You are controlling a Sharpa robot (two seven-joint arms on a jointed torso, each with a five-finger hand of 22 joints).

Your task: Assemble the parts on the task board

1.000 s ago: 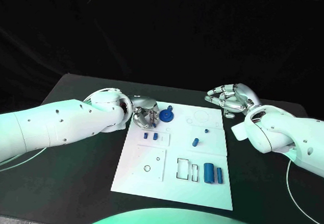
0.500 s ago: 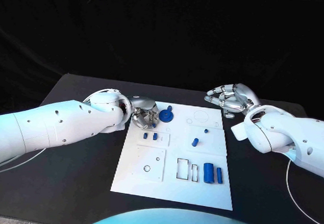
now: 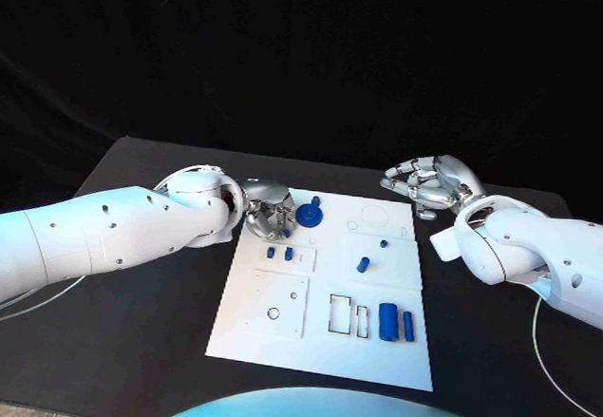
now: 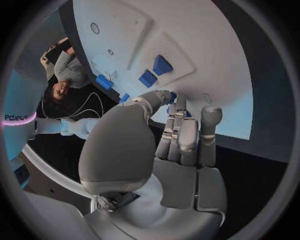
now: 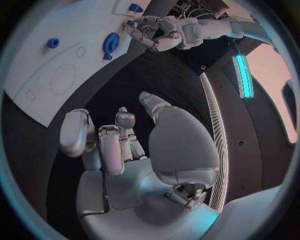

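Fingers point(image 3: 276, 216) of left hand point(image 3: 267, 209) hide part point(image 3: 310, 215) contact.

White task board point(image 3: 324, 338) lies flat mid-table, small blue parts point(image 3: 393, 323) scattered on it.

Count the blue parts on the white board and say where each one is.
7. A round one by the left hand, two small ones below it, two mid-board, two long ones at the near right. The left hand may hide more.
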